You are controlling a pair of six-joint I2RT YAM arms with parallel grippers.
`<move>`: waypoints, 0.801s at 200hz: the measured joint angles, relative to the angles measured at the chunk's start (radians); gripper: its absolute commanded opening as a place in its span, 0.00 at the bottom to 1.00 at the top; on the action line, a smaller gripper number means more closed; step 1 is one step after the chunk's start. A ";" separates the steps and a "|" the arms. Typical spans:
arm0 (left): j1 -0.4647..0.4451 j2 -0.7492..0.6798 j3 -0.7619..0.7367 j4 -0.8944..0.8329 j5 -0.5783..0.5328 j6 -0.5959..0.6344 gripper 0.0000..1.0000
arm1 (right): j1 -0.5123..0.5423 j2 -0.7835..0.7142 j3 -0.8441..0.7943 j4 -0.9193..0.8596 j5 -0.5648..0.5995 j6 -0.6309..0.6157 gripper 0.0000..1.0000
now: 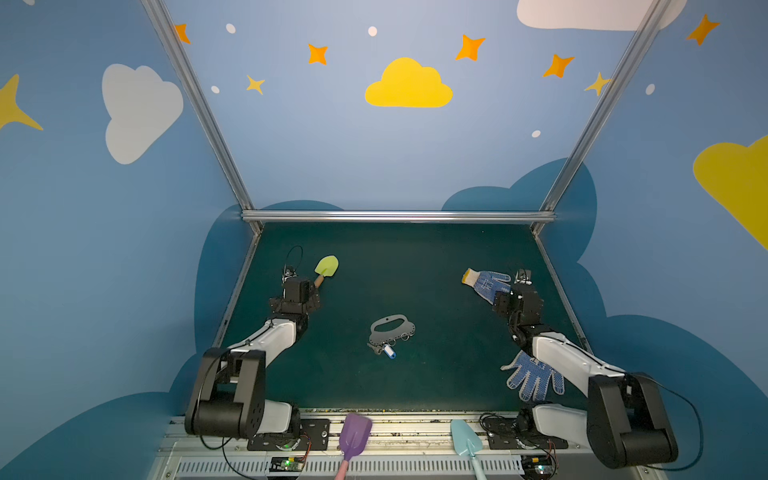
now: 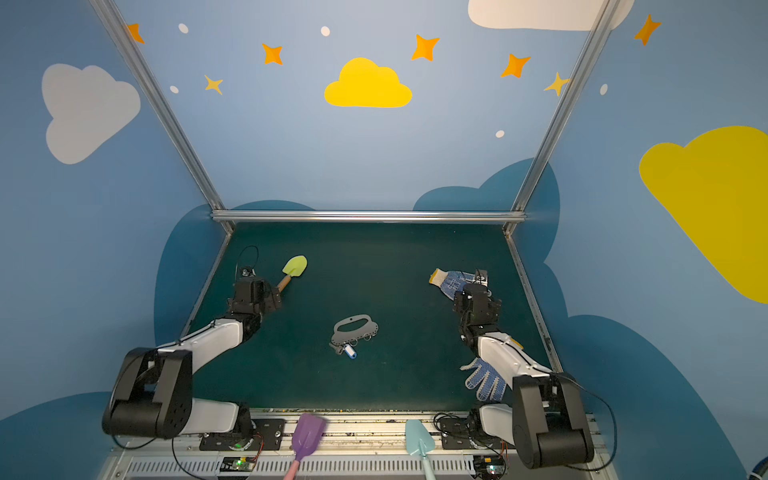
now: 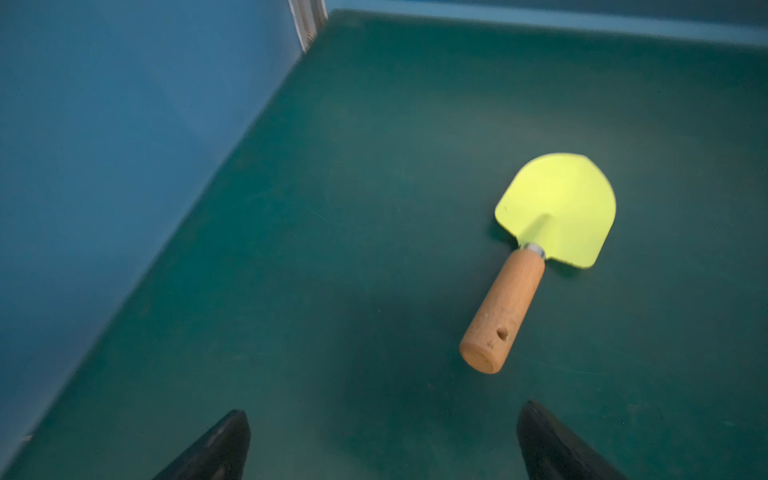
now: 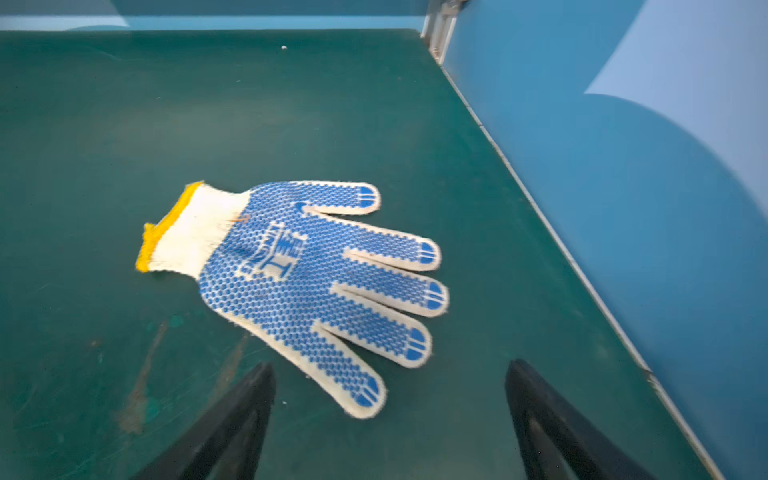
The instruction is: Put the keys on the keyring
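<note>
at mid-table the keys (image 1: 377, 348) are lying at the near edge of the keyring (image 1: 390, 328), their metal blurring beside the blue tag (image 1: 389, 351). the left gripper (image 3: 384, 409) is hanging spread by a trowel (image 3: 540, 232), the right gripper (image 4: 390, 363) spread over a glove (image 4: 299, 282).

Soft, even light falls from above in both top views; the wide lens bows the frame posts (image 1: 198, 104) toward the edges. The left wrist view is dim, with a broad shadow pooled on the mat (image 3: 291, 249) just ahead of the left gripper (image 3: 384, 411), beside the shovel (image 3: 557, 208) (its blade nearly glows). Ahead of the right gripper (image 4: 390, 365) the glove (image 4: 307, 270) is sharp; walls (image 4: 623, 208) beside both smear into blur.
</note>
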 measured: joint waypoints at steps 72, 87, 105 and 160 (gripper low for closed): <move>0.012 0.087 -0.151 0.417 0.129 0.064 1.00 | -0.018 0.224 -0.148 0.508 -0.189 -0.123 0.88; 0.030 0.105 -0.151 0.420 0.150 0.061 1.00 | -0.057 0.259 -0.136 0.521 -0.248 -0.124 0.88; 0.047 0.102 -0.149 0.437 0.162 0.059 1.00 | -0.089 0.256 -0.107 0.509 -0.282 -0.109 0.89; 0.047 0.101 -0.149 0.464 0.176 0.058 1.00 | -0.100 0.251 -0.087 0.511 -0.320 -0.099 0.89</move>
